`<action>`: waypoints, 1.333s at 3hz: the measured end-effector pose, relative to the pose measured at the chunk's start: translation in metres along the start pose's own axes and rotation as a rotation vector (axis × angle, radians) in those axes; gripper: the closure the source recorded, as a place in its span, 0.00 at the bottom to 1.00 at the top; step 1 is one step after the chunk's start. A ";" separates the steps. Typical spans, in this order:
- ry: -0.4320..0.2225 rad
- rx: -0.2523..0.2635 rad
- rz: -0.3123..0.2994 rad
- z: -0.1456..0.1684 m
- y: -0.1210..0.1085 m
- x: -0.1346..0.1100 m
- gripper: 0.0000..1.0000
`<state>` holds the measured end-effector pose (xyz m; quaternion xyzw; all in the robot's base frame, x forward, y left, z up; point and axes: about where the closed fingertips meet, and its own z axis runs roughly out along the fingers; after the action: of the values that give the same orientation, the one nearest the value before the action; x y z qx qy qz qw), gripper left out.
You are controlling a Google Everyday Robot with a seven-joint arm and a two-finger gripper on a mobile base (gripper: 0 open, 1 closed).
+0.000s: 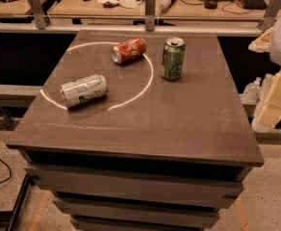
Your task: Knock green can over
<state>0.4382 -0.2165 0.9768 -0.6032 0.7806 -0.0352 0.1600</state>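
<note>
End effector point(274, 97) at right edge of frame, beside the tabletop point(179, 124); spread wide open. Green can point(173, 59) upright, upper centre-right, just outside white ring point(149, 83); pale logo, lettering unreadable. Red can point(129, 50) and silver can point(83, 90) lie sideways.

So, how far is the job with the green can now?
Nothing looks done: the metallic green aluminium can stands upright on the dark table. In hand: the gripper is at the picture's right edge, apart from the can. Left: reaching the can and tipping it over.
</note>
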 end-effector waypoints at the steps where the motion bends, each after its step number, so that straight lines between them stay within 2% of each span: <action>1: 0.000 0.000 0.000 0.000 0.000 0.000 0.00; 2: -0.070 0.013 0.004 0.003 -0.012 -0.011 0.00; 3: -0.242 0.049 0.025 0.009 -0.055 -0.036 0.00; 4: -0.378 0.083 0.031 0.007 -0.089 -0.059 0.00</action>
<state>0.5366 -0.1834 1.0042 -0.5798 0.7438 0.0491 0.3288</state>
